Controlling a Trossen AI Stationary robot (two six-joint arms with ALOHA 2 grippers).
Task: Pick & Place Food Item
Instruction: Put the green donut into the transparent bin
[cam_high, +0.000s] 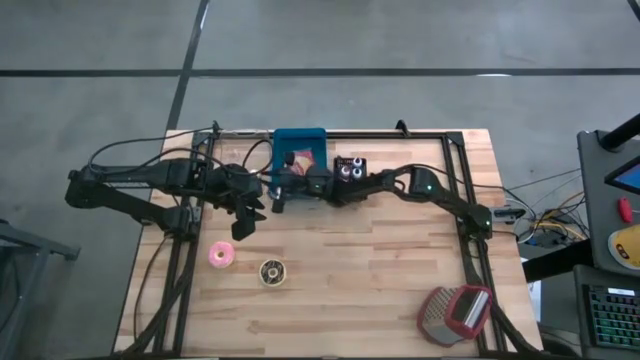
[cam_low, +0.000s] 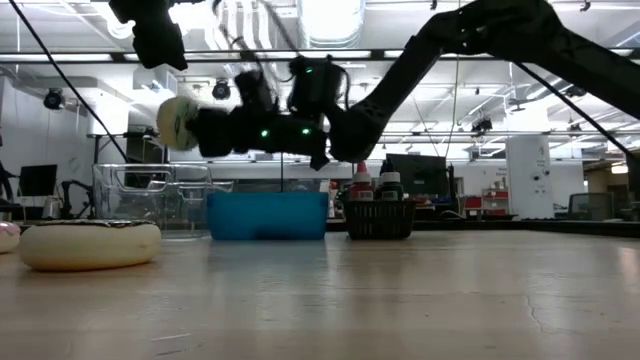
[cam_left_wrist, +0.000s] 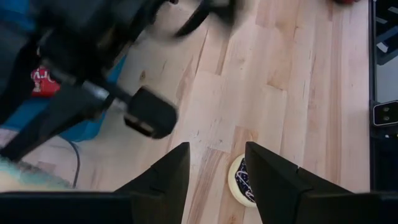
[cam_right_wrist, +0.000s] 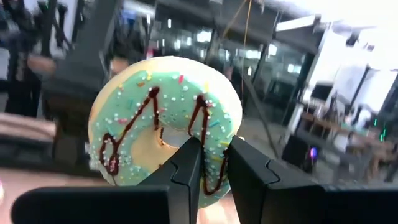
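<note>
Right gripper (cam_right_wrist: 211, 165) carries green-iced doughnut (cam_right_wrist: 165, 118) above clear bin (cam_high: 299, 143).
Fingers pinch its rim for release; left gripper (cam_left_wrist: 214, 168), fingers part-open, waits nearby.

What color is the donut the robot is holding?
Mint green donut with sprinkles and brown drizzle, clearest in the right wrist view.

A lab or workshop: concrete floor (cam_high: 400, 40) around the table (cam_high: 380, 290), ceiling lights (cam_low: 330, 15), monitors (cam_low: 415, 175) behind it.

L hand (cam_left_wrist: 216, 171) open over wood table (cam_left_wrist: 292, 93); choc donut (cam_left_wrist: 241, 180) below, blue bin (cam_left_wrist: 93, 127) nearby.
</note>
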